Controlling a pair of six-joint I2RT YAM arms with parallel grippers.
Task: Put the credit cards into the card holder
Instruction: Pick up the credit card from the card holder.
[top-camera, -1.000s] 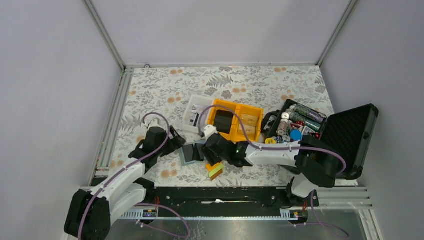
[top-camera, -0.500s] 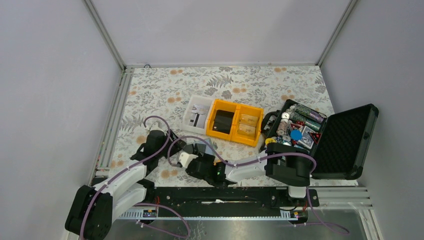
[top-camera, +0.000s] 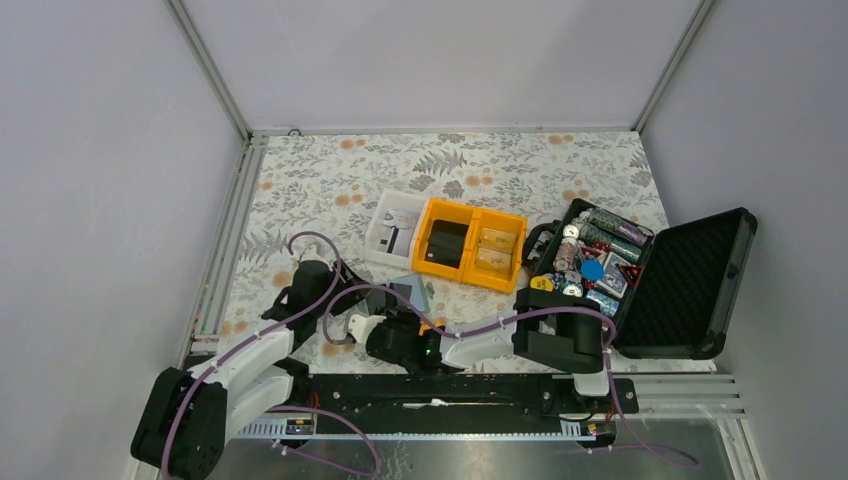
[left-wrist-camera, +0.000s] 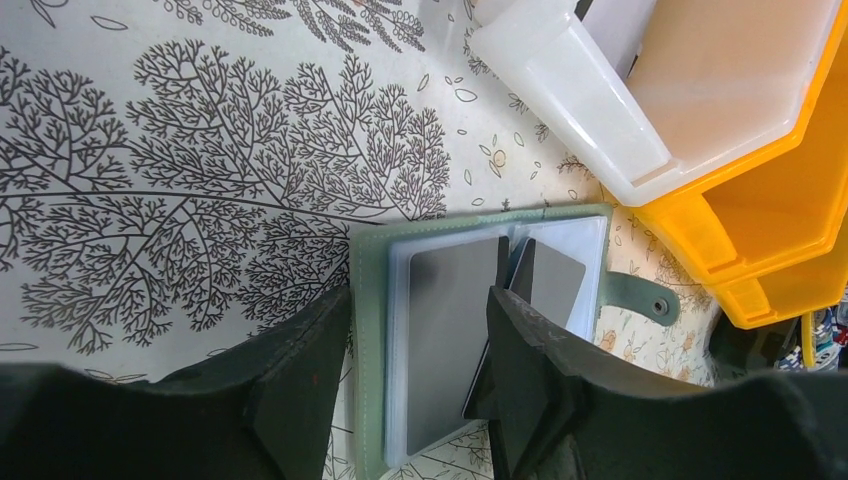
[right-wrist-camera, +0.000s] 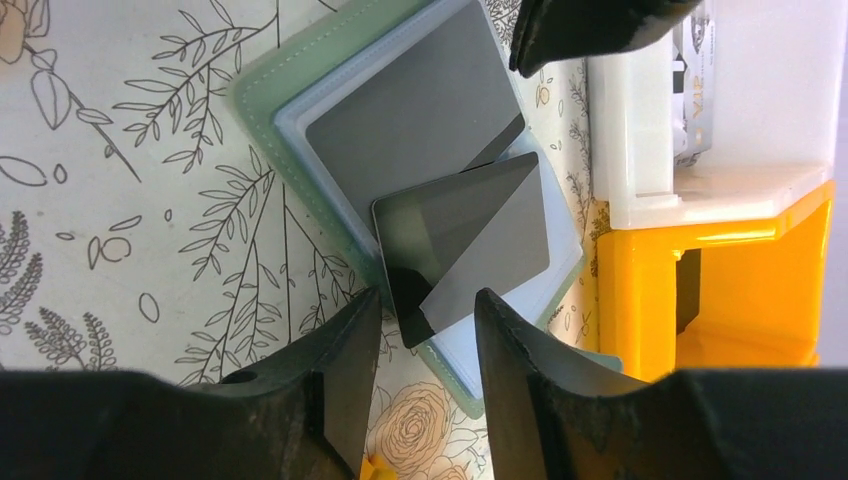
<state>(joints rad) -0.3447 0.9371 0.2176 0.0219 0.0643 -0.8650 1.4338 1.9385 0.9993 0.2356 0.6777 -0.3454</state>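
The card holder (left-wrist-camera: 372, 330) lies open on the floral table, grey-green with light-blue clear pockets. It also shows in the top view (top-camera: 410, 293) and in the right wrist view (right-wrist-camera: 262, 95). A dark card (right-wrist-camera: 400, 125) sits in one pocket. A black card (right-wrist-camera: 450, 235) lies loose and askew across the holder. My left gripper (left-wrist-camera: 420, 350) is open just above the holder's left half. My right gripper (right-wrist-camera: 425, 340) is open at the holder's near edge, and the loose card's corner lies between its jaws untouched. A white striped card (top-camera: 398, 238) lies in the white bin.
A white bin (top-camera: 380, 225) and an orange two-part bin (top-camera: 473, 262) stand just behind the holder, holding a black item (top-camera: 447, 243) and tan cards (top-camera: 493, 245). An open black foam-lined case (top-camera: 690, 280) with poker chips stands at the right. An orange block tip (right-wrist-camera: 370, 465) shows under my right gripper.
My right gripper has moved a little toward the near-left, to the near edge of the holder, which now shows with a card on it. The wedge block is now hidden under that arm. The left gripper barely moved.
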